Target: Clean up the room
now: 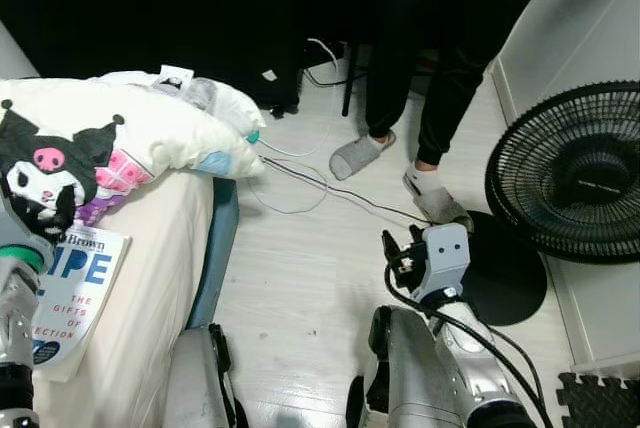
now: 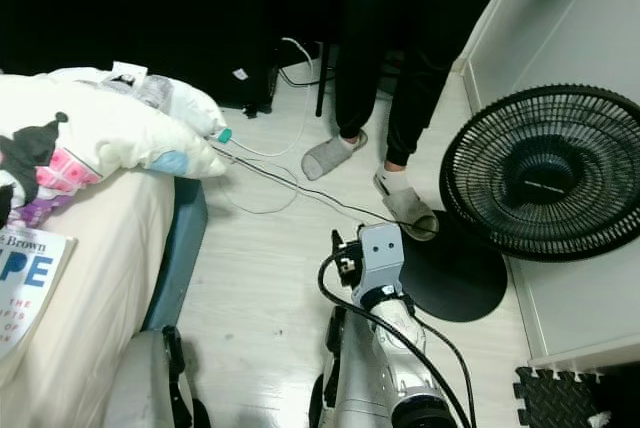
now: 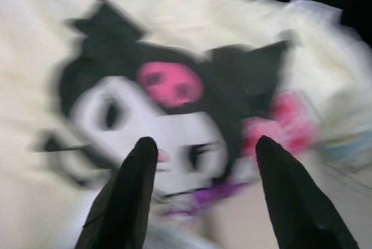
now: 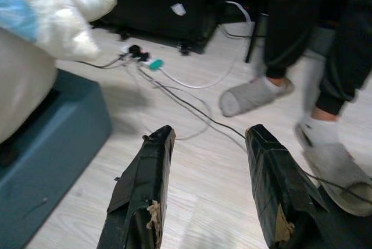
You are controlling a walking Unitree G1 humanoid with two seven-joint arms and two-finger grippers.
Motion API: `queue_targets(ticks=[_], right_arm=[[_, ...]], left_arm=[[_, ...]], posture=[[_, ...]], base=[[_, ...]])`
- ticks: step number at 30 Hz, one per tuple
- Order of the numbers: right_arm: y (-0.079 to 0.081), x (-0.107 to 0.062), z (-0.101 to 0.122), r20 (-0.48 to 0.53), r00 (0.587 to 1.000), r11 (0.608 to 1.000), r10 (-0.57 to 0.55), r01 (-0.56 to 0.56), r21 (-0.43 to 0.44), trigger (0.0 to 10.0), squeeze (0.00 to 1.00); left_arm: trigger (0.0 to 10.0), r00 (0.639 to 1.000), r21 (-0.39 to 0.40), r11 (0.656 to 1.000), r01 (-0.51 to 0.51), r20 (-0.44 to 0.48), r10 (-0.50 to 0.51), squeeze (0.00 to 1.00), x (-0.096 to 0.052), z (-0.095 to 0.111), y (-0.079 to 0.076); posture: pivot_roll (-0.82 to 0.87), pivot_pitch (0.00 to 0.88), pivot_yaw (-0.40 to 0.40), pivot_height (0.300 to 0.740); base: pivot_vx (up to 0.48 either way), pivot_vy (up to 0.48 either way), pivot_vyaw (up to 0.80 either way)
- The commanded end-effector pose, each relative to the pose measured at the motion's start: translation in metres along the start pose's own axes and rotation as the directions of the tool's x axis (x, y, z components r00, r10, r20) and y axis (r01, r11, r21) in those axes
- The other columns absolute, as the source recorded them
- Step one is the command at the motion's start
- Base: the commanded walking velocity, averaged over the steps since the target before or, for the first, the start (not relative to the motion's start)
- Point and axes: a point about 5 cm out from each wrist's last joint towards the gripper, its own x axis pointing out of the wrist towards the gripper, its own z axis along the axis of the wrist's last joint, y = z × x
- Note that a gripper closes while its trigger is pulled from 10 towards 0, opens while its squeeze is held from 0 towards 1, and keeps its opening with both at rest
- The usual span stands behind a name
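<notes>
Bed (image 1: 150, 278): blanket (image 3: 168, 109) beyond parted left gripper (image 3: 203, 156).

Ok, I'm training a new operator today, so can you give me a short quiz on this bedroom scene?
1. True or false: the book lies on the bed.
2. The left gripper points at: A) the fan, B) the cartoon-print pillow, C) a slipper.
3. What stands on the floor to the robot's right, by the white wall?

Key:
1. True.
2. B; it is open, and so is the right gripper above the floor.
3. A black fan, near a person's slippered feet.
</notes>
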Motion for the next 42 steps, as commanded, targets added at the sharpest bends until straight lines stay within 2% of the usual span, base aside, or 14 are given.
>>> queue_targets(ticks=[1, 3, 4, 6, 18, 20, 21, 22, 23, 25, 28, 30, 34, 42], right_arm=[[0.002, -0.004, -0.009, -0.043, 0.999, 1.000, 0.005, -0.005, 0.008, 10.0, 0.00], [0.003, -0.004, -0.009, -0.043, 0.999, 1.000, 0.005, -0.004, 0.012, 10.0, 0.00], [0.003, -0.004, -0.009, -0.043, 0.999, 1.000, 0.005, -0.004, 0.012, 10.0, 0.00], [0.005, -0.005, -0.009, -0.041, 0.999, 1.000, 0.006, -0.006, 0.015, 10.0, 0.00], [0.002, -0.005, -0.009, -0.040, 0.999, 1.000, -0.006, 0.007, 0.012, 10.0, 0.00], [0.002, -0.005, -0.009, -0.040, 0.999, 1.000, -0.006, 0.007, 0.012, 10.0, 0.00], [0.003, -0.006, -0.010, -0.039, 0.999, 1.000, -0.010, 0.011, 0.019, 10.0, 0.00], [0.005, -0.006, -0.010, -0.037, 0.999, 1.000, -0.007, 0.008, 0.025, 10.0, 0.00], [0.006, -0.007, -0.010, -0.036, 0.999, 1.000, -0.004, 0.005, 0.029, 10.0, 0.00], [0.007, -0.006, -0.009, -0.032, 0.999, 0.999, 0.000, 0.001, 0.032, 10.0, 0.00], [0.008, -0.006, -0.008, -0.025, 1.000, 0.999, 0.005, -0.004, 0.038, 10.0, 0.00], [0.013, -0.002, 0.000, 0.013, 1.000, 0.998, 0.028, -0.029, 0.054, 10.0, 0.00], [0.018, 0.002, 0.012, 0.059, 0.997, 0.997, 0.046, -0.050, 0.064, 10.0, 0.00], [0.015, 0.007, 0.022, 0.094, 0.995, 0.997, 0.031, -0.036, 0.062, 10.0, 0.00]], left_arm=[[10.0, 0.998, -0.069, 0.996, 0.061, -0.030, -0.063, 0.00, -0.001, -0.009, -0.012], [10.0, 0.995, 0.211, 0.974, -0.087, 0.066, 0.074, 0.00, 0.009, -0.001, -0.023], [10.0, 0.995, 0.211, 0.974, -0.087, 0.066, 0.074, 0.00, 0.009, -0.001, -0.023], [10.0, 0.980, 0.395, 0.899, -0.188, 0.138, 0.144, 0.00, 0.023, 0.006, -0.038], [10.0, 0.999, 0.611, 0.791, -0.041, 0.002, 0.049, 0.00, 0.054, 0.015, -0.061], [10.0, 0.999, 0.611, 0.791, -0.041, 0.002, 0.049, 0.00, 0.054, 0.015, -0.061], [10.0, 0.992, 0.437, 0.891, 0.118, -0.094, -0.085, 0.00, 0.053, 0.009, -0.076], [10.0, 0.975, 0.274, 0.936, 0.220, -0.090, -0.203, 0.00, 0.046, 0.005, -0.094], [10.0, 0.957, 0.164, 0.943, 0.290, -0.069, -0.282, 0.00, 0.040, 0.005, -0.105], [10.0, 0.935, 0.106, 0.929, 0.353, -0.021, -0.353, 0.00, 0.031, 0.006, -0.121], [10.0, 0.923, 0.098, 0.919, 0.381, 0.017, -0.384, 0.00, 0.025, 0.008, -0.134], [10.0, 0.888, 0.149, 0.888, 0.434, 0.097, -0.450, 0.00, 0.011, 0.014, -0.168], [10.0, 0.863, 0.175, 0.868, 0.465, 0.127, -0.488, 0.00, 0.002, 0.013, -0.197], [10.0, 0.856, 0.156, 0.853, 0.498, 0.068, -0.512, 0.00, -0.009, -0.006, -0.220]], posture=[[0.04, 0.138, -0.002, 0.545], [0.04, 0.139, -0.001, 0.545], [0.04, 0.139, -0.001, 0.545], [0.02, 0.137, -0.003, 0.545], [0.02, 0.137, 0.010, 0.545], [0.02, 0.137, 0.010, 0.545], [0.03, 0.141, 0.015, 0.545], [0.03, 0.142, 0.014, 0.545], [0.03, 0.142, 0.014, 0.545], [0.03, 0.143, 0.010, 0.545], [0.03, 0.143, 0.008, 0.545], [0.03, 0.140, 0.003, 0.545], [0.02, 0.137, 0.005, 0.545], [0.01, 0.133, 0.010, 0.560]], base=[[0.000, 0.000, 0.00], [0.000, 0.000, 0.00], [0.000, 0.000, 0.00], [0.000, 0.000, 0.00], [0.000, 0.000, 0.00], [0.000, 0.000, 0.00], [0.000, 0.000, 0.00], [0.000, 0.000, 0.00], [0.000, 0.000, 0.00], [0.000, 0.000, 0.00], [0.000, 0.000, 0.00], [0.000, 0.000, 0.00], [0.000, 0.000, 0.00], [0.000, 0.000, 0.00]])
